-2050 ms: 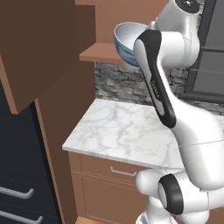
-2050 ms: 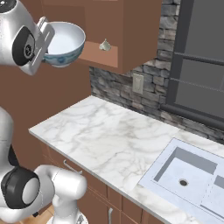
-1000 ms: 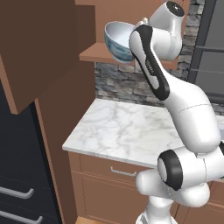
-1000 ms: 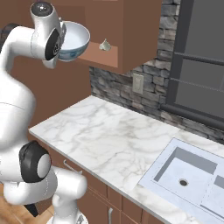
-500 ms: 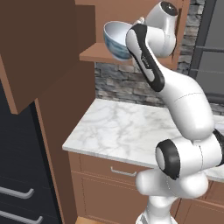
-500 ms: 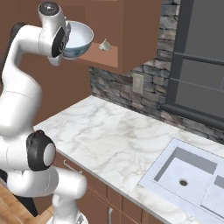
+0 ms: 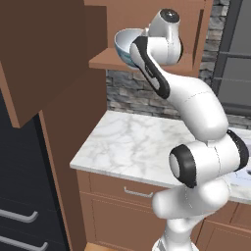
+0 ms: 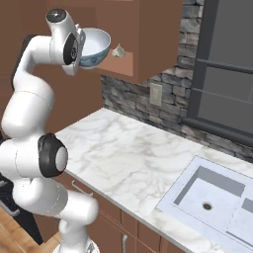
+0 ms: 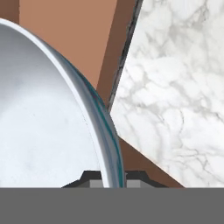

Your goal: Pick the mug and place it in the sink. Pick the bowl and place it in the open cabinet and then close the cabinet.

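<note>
Fingers [image 9: 132, 183] pinch the bowl's [image 9: 52, 131] rim at the bottom of the hand view, one on each side of the wall, so the gripper [image 9: 114, 183] is clamped tight on the bowl. Beyond the rim I see brown cabinet wood and, off to the side, the marble counter [image 9: 175, 96] below.

From the right base view, the arm rises in a tall curve with the bowl [image 8: 95, 48] carried high, roughly upright with its whitish inside facing up, right at the front edge of the cabinet [image 8: 143, 44] shelf. A small grey-white lump [image 8: 118, 50] sits on that shelf just behind it. From the left base view the bowl [image 7: 125, 45] hangs level with the shelf [image 7: 110, 61], the door [image 7: 44, 54] swung wide open in the foreground.

Farther right, the sink [image 8: 212, 197] shows one basin with its drain; I cannot make out the mug in it, as part of the sink is cut off by the picture edge.

As I judge it, the bowl step is well on: lifted and brought to the opening, not yet set down. Left are pushing it in over the shelf, letting go, backing out, and swinging the door shut. The mug step I cannot confirm.
</note>
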Robot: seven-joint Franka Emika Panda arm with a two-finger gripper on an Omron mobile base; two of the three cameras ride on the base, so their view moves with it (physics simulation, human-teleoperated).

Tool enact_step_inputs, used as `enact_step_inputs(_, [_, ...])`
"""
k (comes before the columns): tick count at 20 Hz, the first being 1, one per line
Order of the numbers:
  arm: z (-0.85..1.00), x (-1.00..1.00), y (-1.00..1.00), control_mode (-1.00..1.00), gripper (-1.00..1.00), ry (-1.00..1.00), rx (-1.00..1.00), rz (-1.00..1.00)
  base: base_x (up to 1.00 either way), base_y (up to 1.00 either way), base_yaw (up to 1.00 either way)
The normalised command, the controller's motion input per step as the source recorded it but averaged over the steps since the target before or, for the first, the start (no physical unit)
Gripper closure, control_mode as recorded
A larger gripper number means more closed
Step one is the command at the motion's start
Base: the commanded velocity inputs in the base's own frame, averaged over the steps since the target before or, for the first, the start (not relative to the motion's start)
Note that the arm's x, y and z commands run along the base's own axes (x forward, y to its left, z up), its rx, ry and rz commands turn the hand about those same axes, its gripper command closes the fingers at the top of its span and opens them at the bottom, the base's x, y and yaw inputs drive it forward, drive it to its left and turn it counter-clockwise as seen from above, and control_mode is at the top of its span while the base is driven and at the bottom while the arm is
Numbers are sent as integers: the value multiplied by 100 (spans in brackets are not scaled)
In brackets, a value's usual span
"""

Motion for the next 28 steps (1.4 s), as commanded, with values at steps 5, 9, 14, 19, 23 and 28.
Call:
enact_step_inputs(5, [-7,76,-3,-100,100,0,-3,0,0,0,0])
enact_step_inputs(9, [14,27,-8,-100,100,0,0,0,0,0,0])
enact_step_inputs(14, [2,32,0,-100,100,0,0,0,0,0,0])
enact_step_inputs(19, [-2,33,0,-100,100,3,1,1,0,0,0])
enact_step_inputs(23, [-22,48,0,-100,100,0,1,1,0,0,0])
enact_step_inputs(28, [-29,57,0,-100,100,0,2,4,0,0,0])
